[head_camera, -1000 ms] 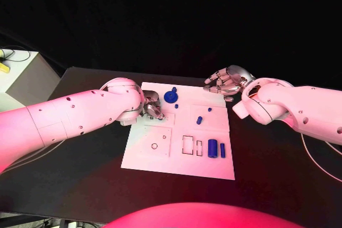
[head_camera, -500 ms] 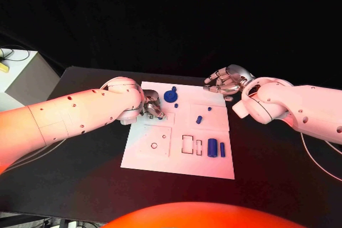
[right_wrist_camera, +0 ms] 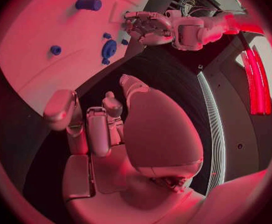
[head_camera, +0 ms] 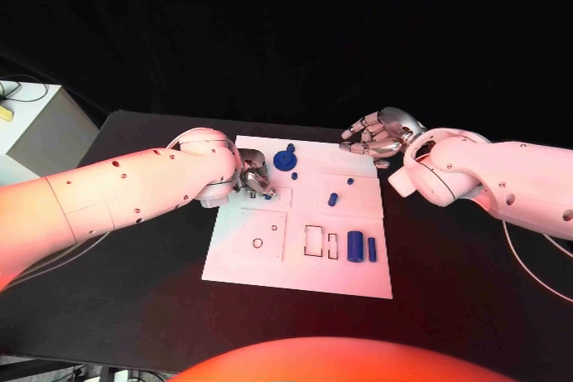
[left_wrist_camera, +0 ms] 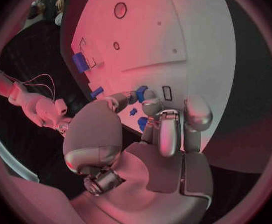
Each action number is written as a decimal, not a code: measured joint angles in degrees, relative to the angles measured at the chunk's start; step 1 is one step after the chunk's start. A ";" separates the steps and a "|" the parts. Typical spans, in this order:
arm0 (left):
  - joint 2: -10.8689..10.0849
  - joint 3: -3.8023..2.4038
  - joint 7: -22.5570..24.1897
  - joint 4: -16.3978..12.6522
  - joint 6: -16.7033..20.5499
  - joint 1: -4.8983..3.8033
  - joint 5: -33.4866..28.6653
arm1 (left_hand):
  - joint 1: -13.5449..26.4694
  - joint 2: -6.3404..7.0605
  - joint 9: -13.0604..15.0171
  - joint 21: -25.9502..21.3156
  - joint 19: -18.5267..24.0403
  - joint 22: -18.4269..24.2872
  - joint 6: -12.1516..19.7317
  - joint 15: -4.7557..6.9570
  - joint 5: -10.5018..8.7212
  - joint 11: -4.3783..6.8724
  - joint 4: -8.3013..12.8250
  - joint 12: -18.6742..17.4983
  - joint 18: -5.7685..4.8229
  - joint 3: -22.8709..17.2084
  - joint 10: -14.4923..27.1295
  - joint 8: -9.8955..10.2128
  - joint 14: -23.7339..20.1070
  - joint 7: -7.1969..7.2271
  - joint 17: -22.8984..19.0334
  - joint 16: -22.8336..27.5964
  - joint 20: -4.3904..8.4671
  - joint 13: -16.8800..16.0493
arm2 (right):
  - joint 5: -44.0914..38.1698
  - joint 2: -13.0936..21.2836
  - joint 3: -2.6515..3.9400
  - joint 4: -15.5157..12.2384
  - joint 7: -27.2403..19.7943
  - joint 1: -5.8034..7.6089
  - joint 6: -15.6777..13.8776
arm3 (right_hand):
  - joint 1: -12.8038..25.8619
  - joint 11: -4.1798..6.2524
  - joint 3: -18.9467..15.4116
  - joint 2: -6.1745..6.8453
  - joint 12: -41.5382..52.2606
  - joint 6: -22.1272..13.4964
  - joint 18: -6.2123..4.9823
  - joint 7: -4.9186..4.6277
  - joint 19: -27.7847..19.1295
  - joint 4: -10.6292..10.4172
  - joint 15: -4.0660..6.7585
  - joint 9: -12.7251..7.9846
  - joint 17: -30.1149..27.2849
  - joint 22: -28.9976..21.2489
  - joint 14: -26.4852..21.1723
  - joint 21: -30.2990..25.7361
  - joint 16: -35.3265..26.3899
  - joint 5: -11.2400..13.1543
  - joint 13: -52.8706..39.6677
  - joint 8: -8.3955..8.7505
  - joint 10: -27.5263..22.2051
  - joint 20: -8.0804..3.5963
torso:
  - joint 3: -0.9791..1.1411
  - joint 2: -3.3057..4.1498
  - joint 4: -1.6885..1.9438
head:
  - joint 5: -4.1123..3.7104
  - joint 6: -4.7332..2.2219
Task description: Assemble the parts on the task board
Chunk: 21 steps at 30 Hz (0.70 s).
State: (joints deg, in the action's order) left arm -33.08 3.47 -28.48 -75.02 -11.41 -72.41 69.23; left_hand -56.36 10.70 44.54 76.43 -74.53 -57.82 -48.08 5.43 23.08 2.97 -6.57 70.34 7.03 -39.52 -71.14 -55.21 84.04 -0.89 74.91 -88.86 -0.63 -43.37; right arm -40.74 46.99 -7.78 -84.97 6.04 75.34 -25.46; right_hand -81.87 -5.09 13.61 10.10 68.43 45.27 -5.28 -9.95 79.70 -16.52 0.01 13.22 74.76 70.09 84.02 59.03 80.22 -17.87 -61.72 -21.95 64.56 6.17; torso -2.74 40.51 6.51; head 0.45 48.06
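The black table (head_camera: 143, 291) lies bare around my white task board (head_camera: 269, 266). My left robot hand (head_camera: 253, 181) hovers curled over the board's left side, fingers pointing down. Blue parts (head_camera: 356, 247) lie between. My right robot hand (head_camera: 380, 136) hovers spread and empty beyond the far right corner.

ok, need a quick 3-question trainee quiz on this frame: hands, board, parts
1. True or false: the right hand holds a blue part.
2. Which hand is over the white task board? A) left B) right C) both
3. Fill in: the large blue cylinder lies beside the ___ blue bar.

Key: 1 false, it hovers empty off the board's far corner. 2 A, the left hand. 3 thin.
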 measured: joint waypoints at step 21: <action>-0.41 0.06 0.16 -0.14 0.08 0.13 1.34 | -1.34 1.28 0.55 -0.65 0.01 0.39 -0.79 0.00 -5.19 0.01 -7.83 0.00 0.00 12.60 0.83 1.21 0.00 0.52 0.00 0.00 0.00 0.44 | 0.01 0.10 0.01 -0.03 -0.02 -0.05 0.01 | 0.46 0.00 0.00 0.00 0.00 0.00 0.00 0.00 0.00 0.00 0.00 0.00 -0.42 -0.24 0.00 -0.23 -0.23 0.00 0.24 0.00 0.00 0.00 | -0.05 -0.05 0.03 | -0.08 -0.07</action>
State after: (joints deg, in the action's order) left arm -33.49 3.52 -28.33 -75.16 -11.33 -72.28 70.57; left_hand -57.70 11.98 45.09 75.78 -74.53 -57.42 -48.87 5.42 17.89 2.97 -14.41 70.34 7.03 -26.92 -70.31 -54.00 84.04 -0.37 74.91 -88.86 -0.63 -42.93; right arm -40.73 47.09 -7.78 -85.00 6.02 75.29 -25.45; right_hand -81.42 -5.09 13.61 10.10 68.43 45.28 -5.28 -9.95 79.70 -16.52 0.01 13.22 74.35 69.85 84.02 58.79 80.00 -17.87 -61.48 -21.95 64.56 6.17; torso -2.80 40.45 6.54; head 0.37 47.99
